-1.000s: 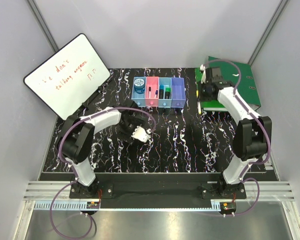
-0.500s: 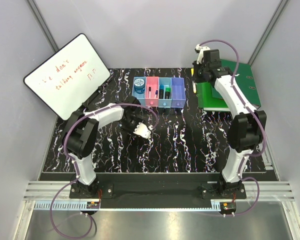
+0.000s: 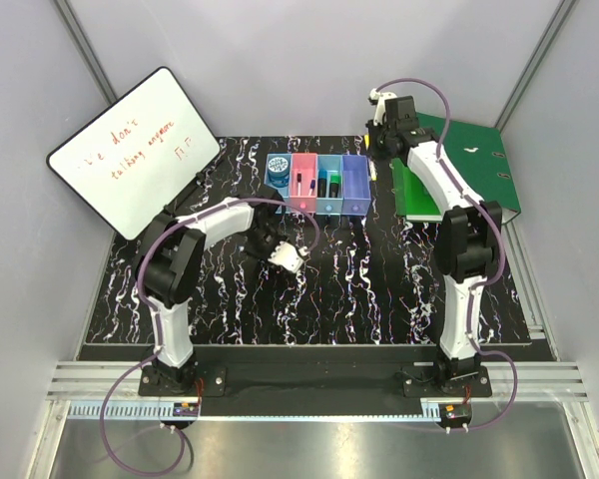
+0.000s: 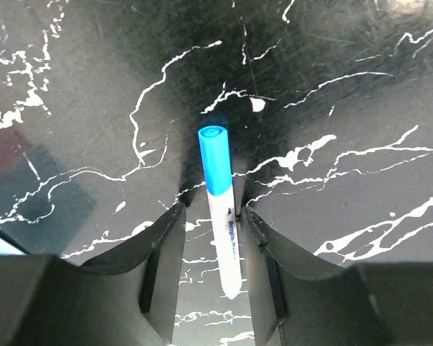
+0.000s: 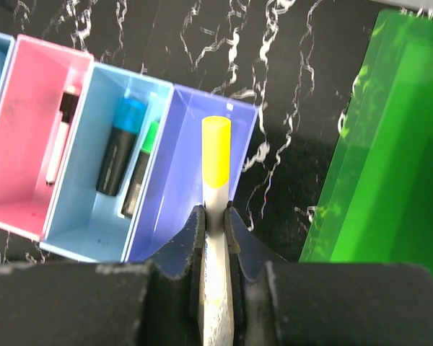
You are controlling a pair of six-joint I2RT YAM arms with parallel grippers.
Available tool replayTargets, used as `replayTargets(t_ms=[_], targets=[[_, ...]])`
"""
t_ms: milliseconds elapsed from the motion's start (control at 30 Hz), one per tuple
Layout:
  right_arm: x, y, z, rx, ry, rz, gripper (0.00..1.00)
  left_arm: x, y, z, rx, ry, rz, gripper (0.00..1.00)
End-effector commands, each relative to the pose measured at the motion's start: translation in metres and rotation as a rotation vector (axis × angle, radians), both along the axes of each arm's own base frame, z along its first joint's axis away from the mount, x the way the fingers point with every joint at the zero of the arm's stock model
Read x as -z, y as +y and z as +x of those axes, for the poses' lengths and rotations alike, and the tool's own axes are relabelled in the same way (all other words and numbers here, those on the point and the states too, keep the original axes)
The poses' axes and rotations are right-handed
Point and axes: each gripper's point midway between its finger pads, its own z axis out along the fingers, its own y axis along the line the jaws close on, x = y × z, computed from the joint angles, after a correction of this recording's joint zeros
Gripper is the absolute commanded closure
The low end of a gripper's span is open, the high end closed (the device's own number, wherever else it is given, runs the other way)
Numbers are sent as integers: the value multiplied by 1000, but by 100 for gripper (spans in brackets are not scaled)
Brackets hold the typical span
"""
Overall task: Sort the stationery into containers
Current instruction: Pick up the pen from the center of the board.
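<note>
My right gripper (image 5: pixel 215 210) is shut on a white marker with a yellow cap (image 5: pixel 216 155) and holds it over the right edge of the purple-blue bin (image 5: pixel 173 180). The joined bins (image 3: pixel 355 195) sit at the table's back. The blue bin holds a blue roll (image 3: pixel 278 166). The pink bin (image 5: pixel 22 180) holds a slim black-capped marker (image 5: pixel 61 137). The light blue bin (image 5: pixel 79 231) holds a blue-capped item (image 5: pixel 123 144) and a green-capped item (image 5: pixel 141 169). My left gripper (image 4: pixel 215 209) is open, low over the table, with a blue-capped white marker (image 4: pixel 218 173) lying between its jaws.
Green ring binders (image 3: pixel 459 170) lie at the back right, just right of my right gripper (image 3: pixel 374 160). A whiteboard with red writing (image 3: pixel 130 150) leans at the back left. My left gripper (image 3: pixel 280 249) is in front of the bins.
My right arm has swung left from over the green binders to the purple-blue bin, carrying the yellow-capped marker. My left gripper has shifted slightly toward the bins.
</note>
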Motion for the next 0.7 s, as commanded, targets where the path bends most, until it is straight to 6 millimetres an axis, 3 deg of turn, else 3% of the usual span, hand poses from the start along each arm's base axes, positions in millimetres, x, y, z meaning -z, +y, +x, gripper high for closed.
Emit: replayTargets(t_ms=[0, 233, 367, 667], targets=[[-23, 14, 17, -30, -80, 24, 100, 27, 10, -20, 31, 125, 59, 61], [-3, 37, 25, -65, -54, 41, 100, 31, 15, -34, 47, 156, 101, 77], [13, 44, 26, -77, -30, 35, 100, 29, 12, -31, 30, 152, 95, 100], [56, 59, 3, -112, 69, 10, 100, -5, -18, -7, -76, 105, -27, 100]])
